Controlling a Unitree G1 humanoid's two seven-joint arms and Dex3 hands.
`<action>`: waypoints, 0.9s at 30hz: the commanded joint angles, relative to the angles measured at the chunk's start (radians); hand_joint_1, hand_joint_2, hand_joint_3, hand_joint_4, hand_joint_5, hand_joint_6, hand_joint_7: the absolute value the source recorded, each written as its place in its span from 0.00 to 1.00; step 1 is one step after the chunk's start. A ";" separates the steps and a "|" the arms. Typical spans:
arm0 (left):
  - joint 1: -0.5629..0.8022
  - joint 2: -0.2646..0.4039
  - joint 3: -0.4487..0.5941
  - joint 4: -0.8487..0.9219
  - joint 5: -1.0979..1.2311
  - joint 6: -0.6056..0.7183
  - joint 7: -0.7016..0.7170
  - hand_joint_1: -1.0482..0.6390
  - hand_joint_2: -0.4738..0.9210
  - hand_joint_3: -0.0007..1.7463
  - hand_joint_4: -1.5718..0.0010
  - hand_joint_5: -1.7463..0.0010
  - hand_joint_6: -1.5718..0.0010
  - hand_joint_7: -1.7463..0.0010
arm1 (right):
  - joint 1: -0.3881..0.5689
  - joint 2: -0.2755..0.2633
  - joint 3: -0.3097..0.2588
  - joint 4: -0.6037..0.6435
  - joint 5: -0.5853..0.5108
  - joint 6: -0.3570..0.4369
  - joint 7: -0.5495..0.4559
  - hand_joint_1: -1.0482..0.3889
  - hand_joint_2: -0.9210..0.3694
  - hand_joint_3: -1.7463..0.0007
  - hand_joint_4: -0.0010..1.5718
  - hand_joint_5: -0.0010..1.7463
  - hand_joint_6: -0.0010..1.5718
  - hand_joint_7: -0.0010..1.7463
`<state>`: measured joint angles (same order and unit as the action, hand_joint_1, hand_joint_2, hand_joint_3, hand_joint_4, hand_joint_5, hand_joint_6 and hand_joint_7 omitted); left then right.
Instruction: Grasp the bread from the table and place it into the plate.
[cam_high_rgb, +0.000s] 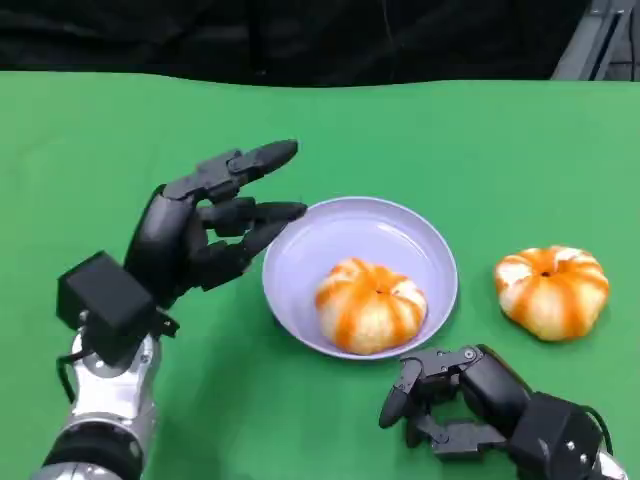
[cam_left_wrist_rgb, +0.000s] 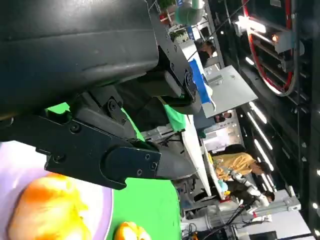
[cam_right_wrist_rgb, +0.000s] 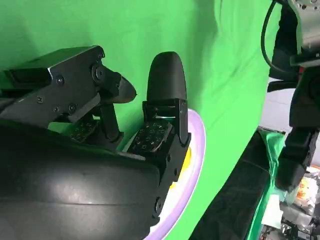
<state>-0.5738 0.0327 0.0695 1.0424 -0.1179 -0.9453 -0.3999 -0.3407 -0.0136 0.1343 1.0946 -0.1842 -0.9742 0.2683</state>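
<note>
Left robot hand (cam_high_rgb: 205, 225) spread wide, empty, right robot hand (cam_high_rgb: 445, 395) curled, empty, round glossy bread (cam_high_rgb: 370, 305) in smooth lavender plate (cam_high_rgb: 300, 250)

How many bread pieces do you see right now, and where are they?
2. One bread lies in the plate. The other bread sits on the green table, beside the plate on the robot's right side. None seems hidden.

A green cloth-covered table (cam_high_rgb: 300, 110) sits before a black backdrop (cam_high_rgb: 280, 40); beyond it, a workshop with bright strip lights (cam_left_wrist_rgb: 260, 155).
</note>
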 joint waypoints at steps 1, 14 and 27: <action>0.045 0.027 0.022 -0.007 -0.021 -0.012 -0.032 0.29 1.00 0.19 0.34 0.99 0.59 1.00 | 0.004 -0.010 -0.002 0.005 0.013 -0.002 0.006 0.88 0.16 0.54 0.63 0.73 0.64 0.51; 0.146 0.030 0.079 -0.015 -0.104 -0.038 -0.156 0.28 1.00 0.25 0.33 0.99 0.59 1.00 | 0.004 -0.012 -0.003 0.011 0.008 -0.013 -0.008 0.88 0.19 0.52 0.63 0.74 0.66 0.51; 0.265 0.013 0.099 0.008 -0.140 -0.080 -0.266 0.29 1.00 0.23 0.31 0.98 0.57 0.99 | 0.008 -0.013 -0.011 0.004 0.023 -0.010 0.006 0.88 0.19 0.50 0.63 0.73 0.65 0.52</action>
<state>-0.3401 0.0399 0.1602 1.0394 -0.2471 -0.9994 -0.6448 -0.3406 -0.0157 0.1286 1.0982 -0.1783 -0.9750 0.2714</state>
